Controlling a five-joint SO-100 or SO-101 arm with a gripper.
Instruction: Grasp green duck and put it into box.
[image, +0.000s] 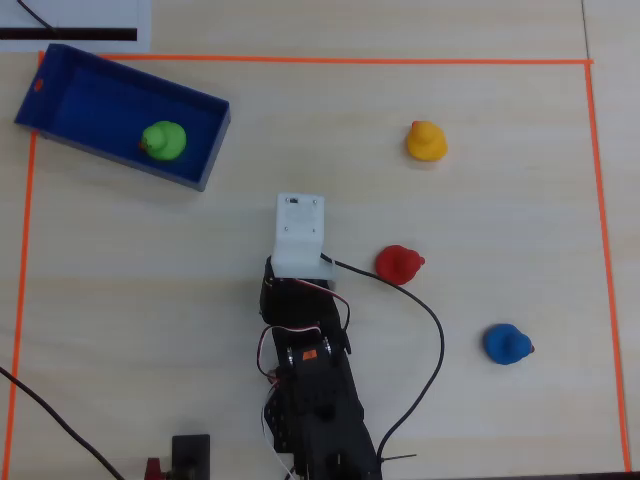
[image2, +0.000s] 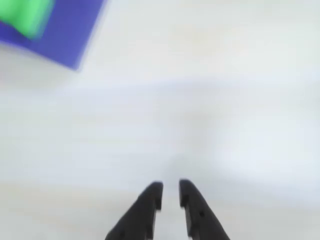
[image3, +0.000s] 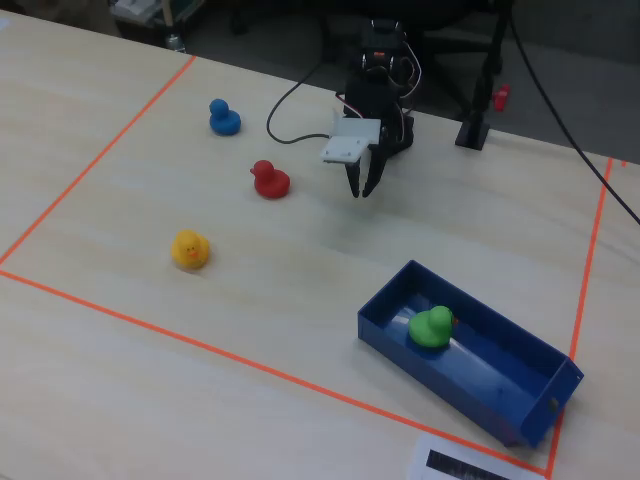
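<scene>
The green duck (image: 163, 140) sits upright inside the dark-blue box (image: 90, 105) at the top left of the overhead view. It also shows in the fixed view (image3: 432, 327), near the left end of the box (image3: 440, 385). In the wrist view the duck (image2: 25, 15) and the box corner (image2: 70, 35) are blurred at the top left. My gripper (image2: 170, 192) is empty over bare table, well away from the box, its jaws almost together with a narrow gap. In the fixed view it (image3: 360, 190) points down at the table. In the overhead view a white wrist mount (image: 300, 235) hides it.
A red duck (image: 400, 264) stands just right of the arm. A yellow duck (image: 426, 141) and a blue duck (image: 507, 344) lie further right. Orange tape (image: 300, 60) frames the work area. A black cable (image: 435, 340) loops beside the arm.
</scene>
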